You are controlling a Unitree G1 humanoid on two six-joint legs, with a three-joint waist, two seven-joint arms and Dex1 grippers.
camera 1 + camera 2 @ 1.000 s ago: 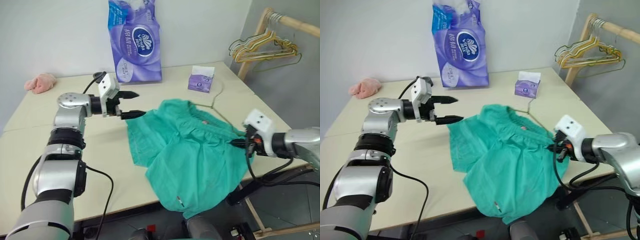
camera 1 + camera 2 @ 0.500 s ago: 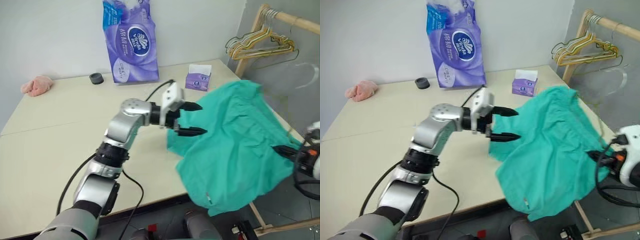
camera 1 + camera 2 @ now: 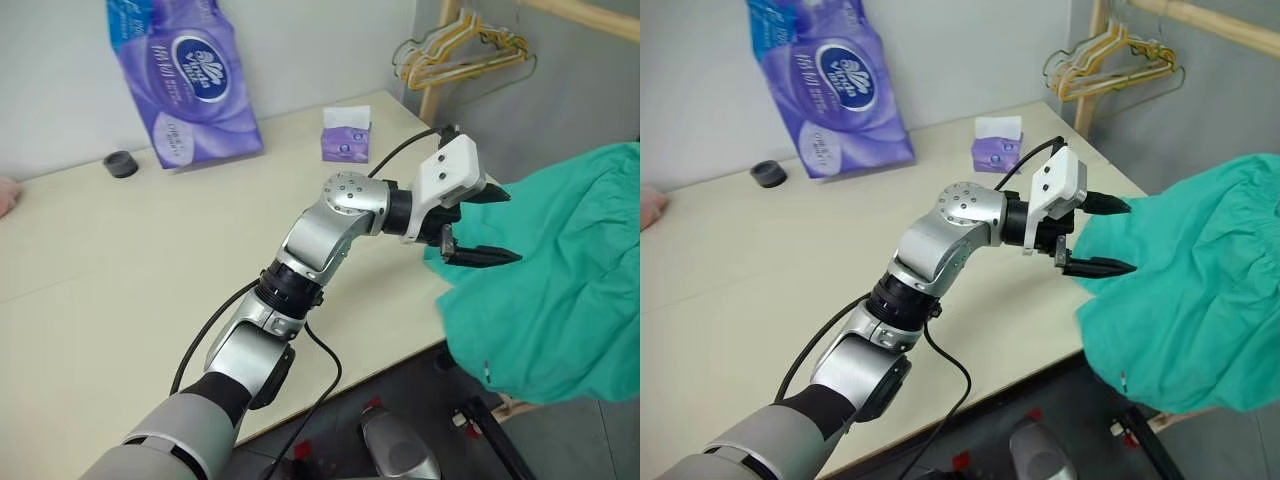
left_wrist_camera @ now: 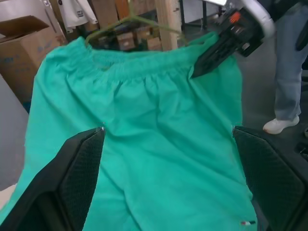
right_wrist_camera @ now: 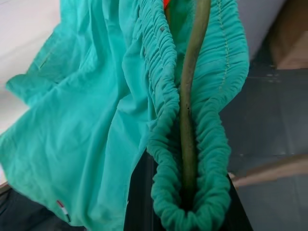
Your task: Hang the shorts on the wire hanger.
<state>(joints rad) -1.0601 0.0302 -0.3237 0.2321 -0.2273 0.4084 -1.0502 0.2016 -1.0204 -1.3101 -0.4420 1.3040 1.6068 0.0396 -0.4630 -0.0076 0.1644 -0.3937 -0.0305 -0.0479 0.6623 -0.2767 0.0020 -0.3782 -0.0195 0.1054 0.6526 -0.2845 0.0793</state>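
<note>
Purple tissue pack (image 3: 180, 85) stands at upper left on the table (image 3: 120, 270). Centre frame, the left gripper (image 3: 490, 225) spreads its fingers wide, holding nothing, tips just beside the shorts (image 3: 560, 290). At right, the shorts hang off the table edge, waistband and wire hanger (image 5: 190, 110) pinched together in the closed right gripper (image 4: 207, 62)

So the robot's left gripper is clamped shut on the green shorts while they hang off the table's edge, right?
Not quite. The left gripper is wide open, its two black fingers spread beside the shorts without pinching them, as the right eye view shows. The shorts do hang off the table edge.
</note>
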